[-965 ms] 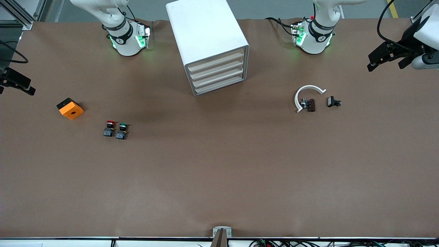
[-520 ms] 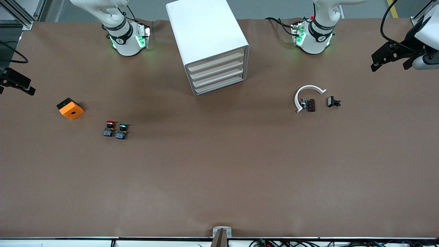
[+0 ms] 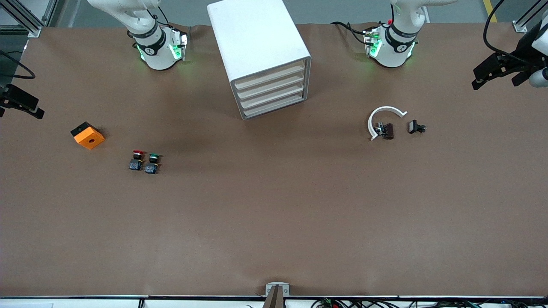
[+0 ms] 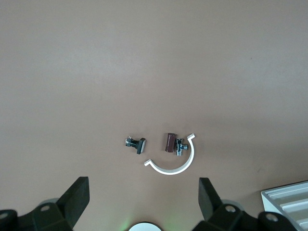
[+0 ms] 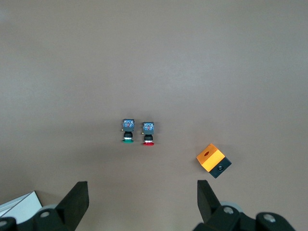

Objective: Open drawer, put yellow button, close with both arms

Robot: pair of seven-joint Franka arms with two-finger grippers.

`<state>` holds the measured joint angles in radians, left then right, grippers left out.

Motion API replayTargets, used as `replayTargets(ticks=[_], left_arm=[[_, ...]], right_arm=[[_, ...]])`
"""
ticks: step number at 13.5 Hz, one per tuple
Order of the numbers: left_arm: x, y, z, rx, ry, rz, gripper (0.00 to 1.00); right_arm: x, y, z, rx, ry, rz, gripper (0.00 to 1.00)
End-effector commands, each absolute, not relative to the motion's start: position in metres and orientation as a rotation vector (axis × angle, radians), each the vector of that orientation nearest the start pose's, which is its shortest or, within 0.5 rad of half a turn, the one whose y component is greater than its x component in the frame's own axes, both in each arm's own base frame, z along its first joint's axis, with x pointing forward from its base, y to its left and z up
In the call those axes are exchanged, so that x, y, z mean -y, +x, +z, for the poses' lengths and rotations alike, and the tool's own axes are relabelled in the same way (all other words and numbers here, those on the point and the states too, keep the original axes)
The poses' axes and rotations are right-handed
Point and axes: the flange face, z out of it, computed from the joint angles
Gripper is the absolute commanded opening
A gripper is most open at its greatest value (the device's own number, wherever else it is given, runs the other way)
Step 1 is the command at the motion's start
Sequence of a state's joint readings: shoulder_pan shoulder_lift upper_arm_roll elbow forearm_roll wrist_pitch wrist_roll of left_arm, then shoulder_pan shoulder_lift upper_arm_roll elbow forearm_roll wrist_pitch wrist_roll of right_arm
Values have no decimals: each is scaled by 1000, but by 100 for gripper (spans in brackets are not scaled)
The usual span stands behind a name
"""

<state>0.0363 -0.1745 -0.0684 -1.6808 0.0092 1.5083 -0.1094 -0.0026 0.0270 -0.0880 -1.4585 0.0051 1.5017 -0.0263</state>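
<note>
My left gripper hangs off the left arm's end of the table, its black fingers spread wide with nothing between them. My right gripper hangs at the right arm's end, fingers equally wide apart and empty. The right arm waits; the left arm moves slowly outward.

The table is covered in a matte brown sheet. Between my two bases stands a smooth white drawer cabinet with rounded corners and four pale, flat drawer fronts, all flush and shut.

I cannot find the yellow button in any view. Toward the right arm's end stand two tiny push-buttons side by side, one red-capped, one green-capped, each on a black and blue body. Near them, closer to the table's end, sits an orange cube with a black side and a round hole in its top face.

Toward the left arm's end lies a thin white C-shaped ring. Inside its arc is a brown cylinder touching a small shiny metal fitting. Just beside the ring lies a small black and metal clip.

My left wrist view shows the fitting's chrome gleam and the ring's stepped ends, which the front view blurs. My right wrist view shows the buttons' blue undersides. Only the front view shows the whole cabinet.
</note>
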Motion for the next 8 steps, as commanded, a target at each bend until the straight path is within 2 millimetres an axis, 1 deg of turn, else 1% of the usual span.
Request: replayTargets(ticks=[1,8], left_arm=[[13,495,665,102,-3107,-26,100],[17,494,662,83,-3107,10,100]], right_arm=[[48,551,661,-84,-3142,-31,100],[48,551,661,-82,-3142,-31,100]])
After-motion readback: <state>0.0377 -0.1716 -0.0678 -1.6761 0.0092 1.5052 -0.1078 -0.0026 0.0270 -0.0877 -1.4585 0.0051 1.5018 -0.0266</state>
